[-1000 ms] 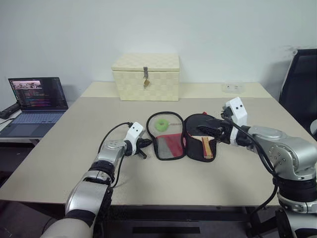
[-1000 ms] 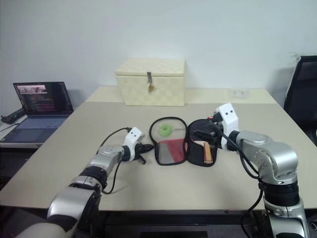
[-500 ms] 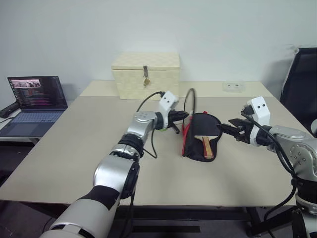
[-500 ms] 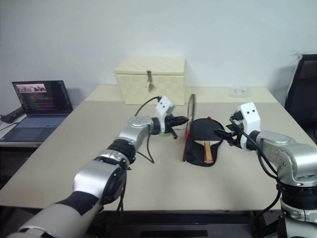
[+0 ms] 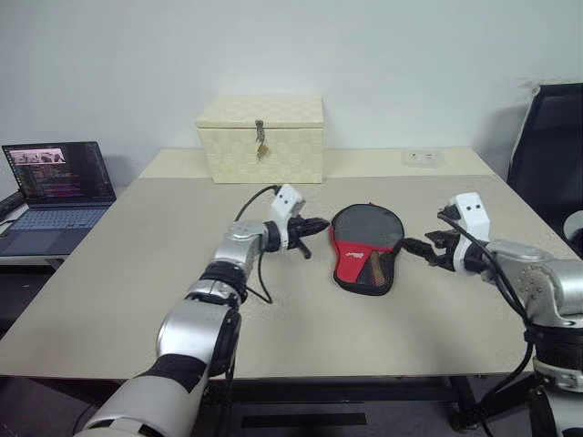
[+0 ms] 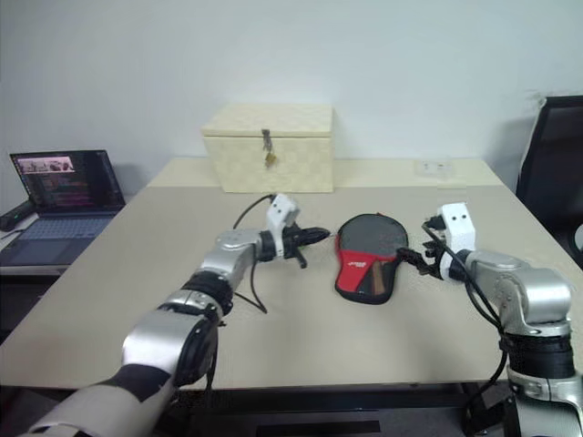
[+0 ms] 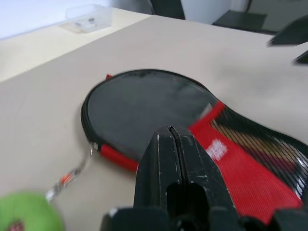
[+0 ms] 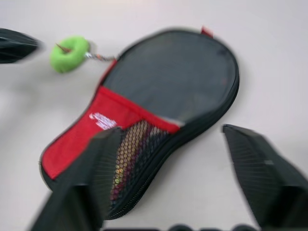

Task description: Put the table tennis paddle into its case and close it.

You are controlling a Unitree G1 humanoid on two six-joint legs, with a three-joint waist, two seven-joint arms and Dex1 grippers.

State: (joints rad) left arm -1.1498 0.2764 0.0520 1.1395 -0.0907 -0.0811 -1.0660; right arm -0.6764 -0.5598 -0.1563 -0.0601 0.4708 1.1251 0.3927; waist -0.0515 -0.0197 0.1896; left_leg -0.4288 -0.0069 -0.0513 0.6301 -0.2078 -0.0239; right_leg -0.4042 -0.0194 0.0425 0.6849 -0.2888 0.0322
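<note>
Case lid folded shut over paddle; zip closure is the step in hand.

Head views: soft paddle-shaped zip case, black round end, red mesh panel w/ white logo (image 5: 366, 255), lies flat mid-table (image 5: 137, 264), between grippers. Long axis runs front-back; round end toward cream woven box (image 5: 260, 138), narrow end toward robot. L gripper (image 5: 314, 224) closed, empty, just beside case. R gripper (image 5: 418, 247) open wide, empty.
L wrist view: fingers (image 7: 159, 159) pressed together; green ring pull (image 7: 26, 215) beside round end. Paddle handle visible through mesh, inside.
R wrist view: zip seam looks unclosed. Recommend: pin case w/ R, grip pull w/ L, draw along seam.
</note>
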